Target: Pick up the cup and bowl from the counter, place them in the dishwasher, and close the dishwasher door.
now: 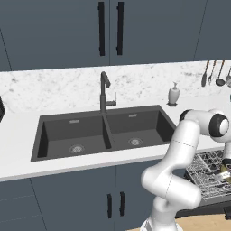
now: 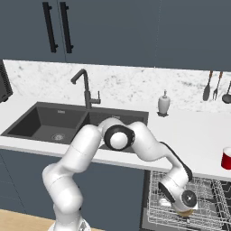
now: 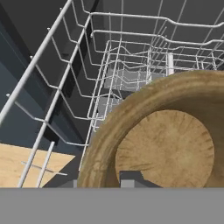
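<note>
Dark blue-grey kitchen cabinets [image 2: 113, 27] with black bar handles run well above the hand, and more of them sit under the white marble-look surface [image 2: 194, 131], which lies up and behind the hand. Black double sink [image 1: 103, 131] with a black faucet [image 1: 104, 92] is set into that surface, far to the hand's left. White arm [image 2: 90, 153] folds over the surface edge and reaches down into the open dishwasher [image 2: 180, 212].

Silver wire rack [image 3: 127, 61] is pulled out, directly under and around the hand. The hand [image 2: 186, 211] hangs low over the rack, pointing down.

Wooden bowl [image 3: 166, 144], brown with a grained flat bottom, sits right at the hand, inside the rack. One dark fingertip [image 3: 131, 178] shows inside the bowl, just by its near wall. Whether the fingers are clamping the rim or have let go, I cannot tell.

Red cup [image 2: 226, 159] stands on the surface, up and to the right of the hand, well apart from it. White soap dispenser [image 2: 164, 103] stands against the backsplash, behind the hand. Utensils [image 2: 216, 85] hang on the wall, up and right.
</note>
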